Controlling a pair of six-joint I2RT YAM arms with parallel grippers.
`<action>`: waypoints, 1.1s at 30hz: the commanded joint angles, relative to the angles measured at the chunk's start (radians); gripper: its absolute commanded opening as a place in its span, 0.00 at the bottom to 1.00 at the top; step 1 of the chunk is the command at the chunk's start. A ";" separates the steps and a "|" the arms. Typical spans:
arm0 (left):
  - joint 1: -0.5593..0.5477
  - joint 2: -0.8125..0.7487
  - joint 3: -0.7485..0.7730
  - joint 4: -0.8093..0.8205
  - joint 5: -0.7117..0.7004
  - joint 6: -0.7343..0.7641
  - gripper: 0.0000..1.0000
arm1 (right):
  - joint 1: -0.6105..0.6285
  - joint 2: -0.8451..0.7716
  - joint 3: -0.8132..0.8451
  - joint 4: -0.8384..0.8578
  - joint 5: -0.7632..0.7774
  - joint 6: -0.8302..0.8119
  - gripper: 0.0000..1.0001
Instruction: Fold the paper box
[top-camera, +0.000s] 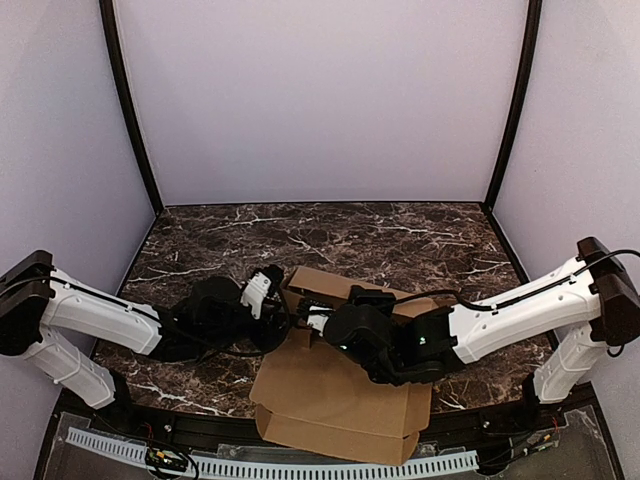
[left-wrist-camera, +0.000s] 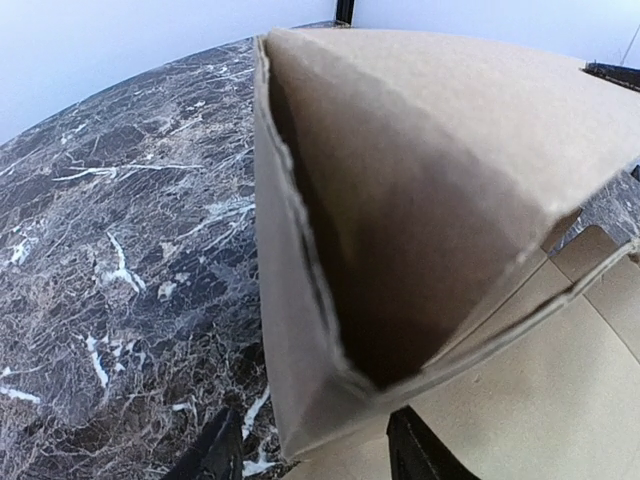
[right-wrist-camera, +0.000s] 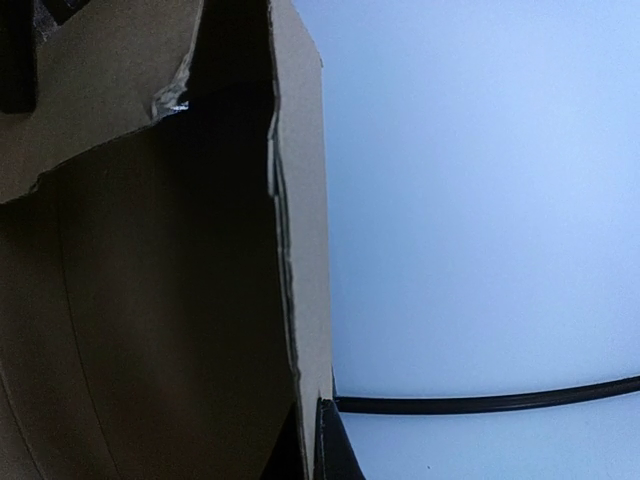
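One lilac-walled marble table (top-camera: 400, 235): left end effector (left-wrist-camera: 315, 447) part open around box (top-camera: 330, 385) flap, right end effector (top-camera: 308, 312) closed.

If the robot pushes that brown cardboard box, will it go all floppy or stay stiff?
Probably stiff in the panels: the paper box has a raised flap that looks flat, not sagging. It likely bends easily only at the creases, where folds show. It looks thin and hollow, so it is probably light and may slide on the smooth marble table.

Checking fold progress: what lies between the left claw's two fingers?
A folded-up flap of the paper box stands between the fingers of the left claw; the left wrist view shows this.
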 joint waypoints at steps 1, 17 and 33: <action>0.008 -0.008 0.056 0.087 -0.057 0.026 0.49 | 0.024 0.060 -0.052 -0.240 -0.167 0.079 0.00; 0.008 0.048 0.095 0.163 -0.025 0.006 0.49 | -0.037 0.060 0.011 -0.258 -0.214 0.102 0.00; 0.007 0.139 0.141 0.242 -0.062 -0.016 0.48 | -0.108 0.098 0.039 -0.282 -0.246 0.117 0.00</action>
